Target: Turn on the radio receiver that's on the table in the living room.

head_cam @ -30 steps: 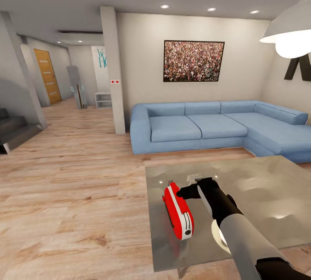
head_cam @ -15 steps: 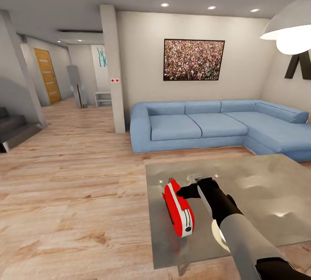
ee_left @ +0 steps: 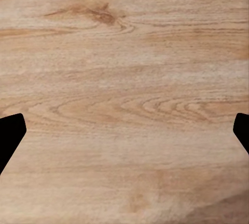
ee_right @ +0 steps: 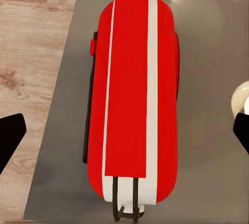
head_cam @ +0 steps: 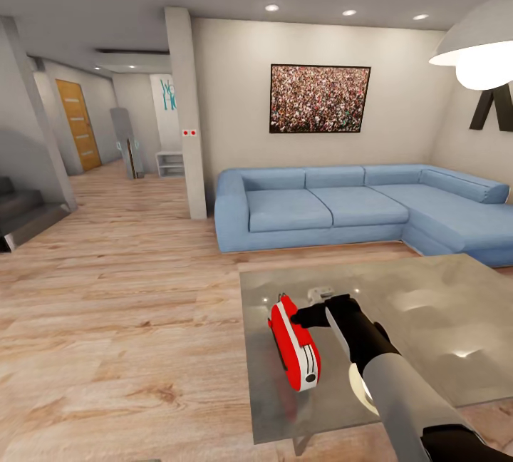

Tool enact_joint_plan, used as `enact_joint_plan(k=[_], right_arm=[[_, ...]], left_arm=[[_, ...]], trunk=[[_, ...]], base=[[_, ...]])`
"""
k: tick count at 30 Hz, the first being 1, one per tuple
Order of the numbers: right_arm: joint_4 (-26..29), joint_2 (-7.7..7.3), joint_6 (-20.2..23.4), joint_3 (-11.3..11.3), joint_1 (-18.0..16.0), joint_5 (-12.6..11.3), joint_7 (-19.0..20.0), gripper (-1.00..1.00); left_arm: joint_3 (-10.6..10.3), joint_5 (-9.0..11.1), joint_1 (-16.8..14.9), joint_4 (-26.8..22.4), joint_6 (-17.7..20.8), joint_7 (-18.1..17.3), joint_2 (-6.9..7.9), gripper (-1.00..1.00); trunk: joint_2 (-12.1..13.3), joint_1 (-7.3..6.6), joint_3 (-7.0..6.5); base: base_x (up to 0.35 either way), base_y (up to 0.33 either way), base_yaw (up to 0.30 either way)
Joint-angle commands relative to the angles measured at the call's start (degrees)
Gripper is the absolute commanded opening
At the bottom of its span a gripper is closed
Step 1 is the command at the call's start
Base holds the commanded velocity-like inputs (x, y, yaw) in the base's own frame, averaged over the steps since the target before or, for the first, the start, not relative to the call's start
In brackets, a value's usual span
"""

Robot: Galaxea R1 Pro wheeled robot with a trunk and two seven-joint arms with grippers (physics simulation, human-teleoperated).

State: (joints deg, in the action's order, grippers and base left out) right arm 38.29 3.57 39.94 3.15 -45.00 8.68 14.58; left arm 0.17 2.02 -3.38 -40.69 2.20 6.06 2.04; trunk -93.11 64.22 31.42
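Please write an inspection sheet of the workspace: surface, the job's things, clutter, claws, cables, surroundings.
Surface: glossy grey table, reflecting ceiling lights; wood floor around it.
Job's things: red radio with white trim lies near the table's left edge; dark strap at one end in the right wrist view.
Clutter: nothing seen on the table besides the radio.
Claws: right claw at the radio's side, fingertips wide apart in the right wrist view, radio between and beyond them; contact cannot be told. Left claw open above bare floor.
Cables: nothing seen.
Surroundings: blue sofa, crowd picture, hanging lamp, pillar, orange door, stairs.
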Motion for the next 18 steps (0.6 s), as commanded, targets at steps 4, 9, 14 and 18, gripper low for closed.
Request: enact_joint_plan(k=[4,9,14,18], right_arm=[[-0.22,0.02,-0.03,0.01,0.00,0.01,0.26,1.00],[-0.30,0.03,-0.04,0.01,0.00,0.02,0.40,1.00],[-0.32,0.03,-0.04,0.01,0.00,0.02,0.41,1.00],[-0.32,0.03,-0.04,-0.03,0.00,0.06,0.41,1.00]], left_arm=[[0.01,-0.01,0.00,0.00,0.00,0.00,0.00,1.00],[0.01,-0.04,0.02,0.00,0.00,0.00,0.05,1.00],[0.01,-0.05,-0.01,0.00,0.00,0.00,0.06,1.00],[0.01,-0.04,-0.01,0.00,0.00,0.00,0.06,1.00]], trunk=[[0.00,0.00,0.00],[-2.01,1.10,0.90],[-4.01,2.20,1.80],[-5.62,3.07,2.51]], base=[[0.000,0.000,0.000],[0.000,0.000,0.000],[0.000,0.000,0.000],[0.000,0.000,0.000]])
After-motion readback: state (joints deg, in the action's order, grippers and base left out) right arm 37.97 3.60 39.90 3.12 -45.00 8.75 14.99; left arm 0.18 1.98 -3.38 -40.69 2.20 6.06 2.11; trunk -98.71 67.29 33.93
